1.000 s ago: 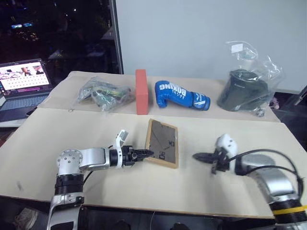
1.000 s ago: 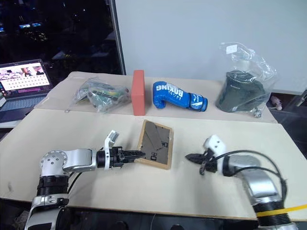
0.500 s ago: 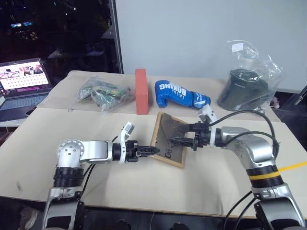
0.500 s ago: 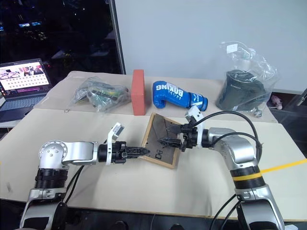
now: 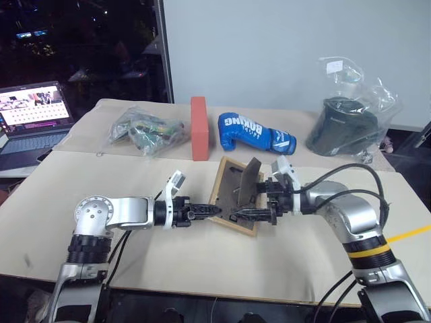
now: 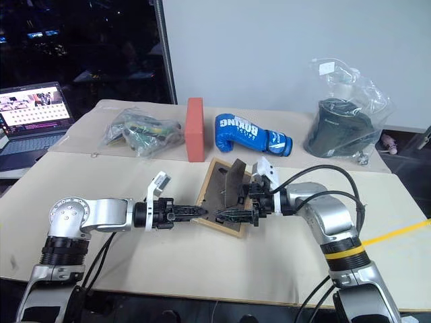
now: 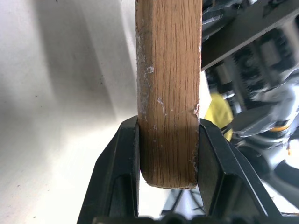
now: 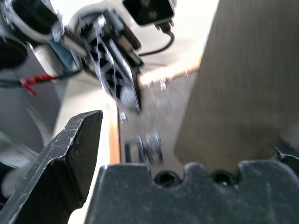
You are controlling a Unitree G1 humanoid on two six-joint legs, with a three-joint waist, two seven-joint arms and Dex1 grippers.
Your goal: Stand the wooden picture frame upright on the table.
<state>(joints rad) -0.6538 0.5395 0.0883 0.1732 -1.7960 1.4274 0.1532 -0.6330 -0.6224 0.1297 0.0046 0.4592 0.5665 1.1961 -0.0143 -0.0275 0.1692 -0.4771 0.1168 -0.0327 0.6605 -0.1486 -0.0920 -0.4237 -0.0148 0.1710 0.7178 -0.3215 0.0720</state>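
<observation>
Wooden picture frame (image 5: 237,194) sits near the middle of the beige table (image 5: 202,262), on the front section just in front of the seam, tilted with its dark brown back facing up and its fold-out stand (image 5: 249,182) swung out, sticking up from the back. The left gripper (image 5: 214,211) comes in from the robot's left and clamps the frame's light wood edge; in the left wrist view the two black fingers (image 7: 122,172) press against both faces of the wooden border (image 7: 169,93). The right gripper (image 6: 236,202) reaches in from the right, its jaws spread wide around the raised stand, one finger (image 8: 70,154) low near the frame's back and the other on the far side of the stand panel (image 8: 238,79); whether they touch it is unclear.

Along the rear section of the table stand a red-orange block (image 5: 198,128), upright, and just beside it a blue boxing glove (image 5: 254,134). Left of the block is a clear bag of small items (image 5: 146,132); far right is a dark object wrapped in clear plastic (image 5: 345,121). An open laptop (image 5: 31,121) sits off the table's left end.
</observation>
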